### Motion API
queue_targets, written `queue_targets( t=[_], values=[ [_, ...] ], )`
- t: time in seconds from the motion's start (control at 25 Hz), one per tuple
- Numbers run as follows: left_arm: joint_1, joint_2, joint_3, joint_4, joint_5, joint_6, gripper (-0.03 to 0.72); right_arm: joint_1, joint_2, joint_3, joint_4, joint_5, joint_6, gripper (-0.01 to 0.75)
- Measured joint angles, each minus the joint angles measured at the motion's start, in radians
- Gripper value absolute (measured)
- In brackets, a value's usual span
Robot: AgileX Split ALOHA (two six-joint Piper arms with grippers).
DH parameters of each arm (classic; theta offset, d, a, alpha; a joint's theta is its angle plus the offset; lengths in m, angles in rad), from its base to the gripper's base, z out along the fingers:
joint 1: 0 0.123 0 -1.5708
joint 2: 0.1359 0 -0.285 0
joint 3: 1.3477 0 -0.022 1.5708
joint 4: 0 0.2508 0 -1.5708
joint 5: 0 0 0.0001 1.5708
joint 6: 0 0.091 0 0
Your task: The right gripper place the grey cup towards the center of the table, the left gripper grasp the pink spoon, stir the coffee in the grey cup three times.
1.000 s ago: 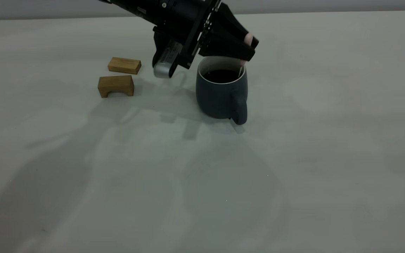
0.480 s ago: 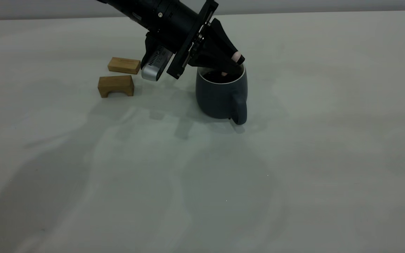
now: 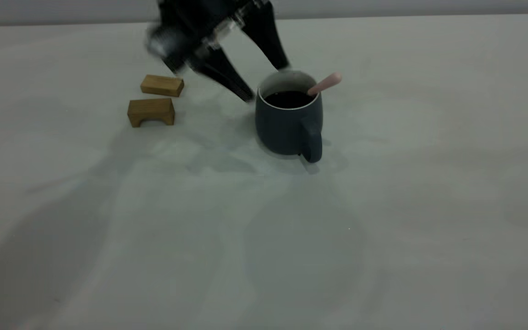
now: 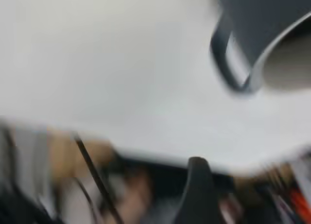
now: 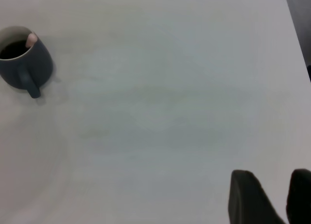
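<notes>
The grey cup (image 3: 289, 123) stands on the table (image 3: 383, 206) with its handle facing the camera and black coffee (image 3: 288, 98) inside. The pink spoon (image 3: 326, 83) rests in the cup, its handle leaning out over the right side of the rim, held by nothing. My left gripper (image 3: 266, 82) hangs open just up and left of the cup, blurred by motion, one finger beside the rim and one behind it. The left wrist view shows the cup (image 4: 272, 29) and one finger (image 4: 197, 185). Far from the cup (image 5: 24, 63), my right gripper (image 5: 271, 174) is open and empty.
Two tan wooden blocks lie left of the cup: a flat one (image 3: 162, 85) and an arched one (image 3: 151, 111). The table's edge (image 5: 291, 34) runs near the right gripper. Bare table surface lies in front and to the right of the cup.
The left gripper has opened and let go of the spoon, then swung to the left. The spoon now leans in the cup on its own.
</notes>
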Motion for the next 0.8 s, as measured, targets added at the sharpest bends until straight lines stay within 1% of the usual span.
queue_targets(
  t=[0.12, 0.2, 0.32, 0.44, 0.52, 0.64, 0.68, 0.8],
  values=[
    [0.0, -0.062, -0.079, 0.261, 0.0, -0.002, 0.633, 0.0, 0.0, 0.0, 0.0, 0.0, 0.0, 0.238],
    [0.0, -0.117, -0.119, 0.41, 0.0, 0.041, 0.595, 0.0, 0.0, 0.0, 0.0, 0.0, 0.0, 0.238],
    [0.005, -0.21, -0.144, 0.583, 0.0, 0.264, 0.532, 0.0, 0.0, 0.0, 0.0, 0.0, 0.0, 0.238],
    [0.007, -0.302, -0.145, 0.648, 0.0, 0.554, 0.473, 0.0, 0.0, 0.0, 0.0, 0.0, 0.0, 0.238],
    [0.006, -0.364, -0.141, 0.648, 0.0, 0.654, 0.436, 0.0, 0.0, 0.0, 0.0, 0.0, 0.0, 0.238],
    [0.006, -0.481, -0.052, 0.687, 0.0, 0.702, 0.39, 0.0, 0.0, 0.0, 0.0, 0.0, 0.0, 0.238],
    [0.006, -0.524, 0.012, 0.707, 0.0, 0.704, 0.375, 0.0, 0.0, 0.0, 0.0, 0.0, 0.0, 0.238],
    [0.006, -0.707, 0.267, 0.744, 0.0, 0.706, 0.339, 0.0, 0.0, 0.0, 0.0, 0.0, 0.0, 0.238]
  ],
)
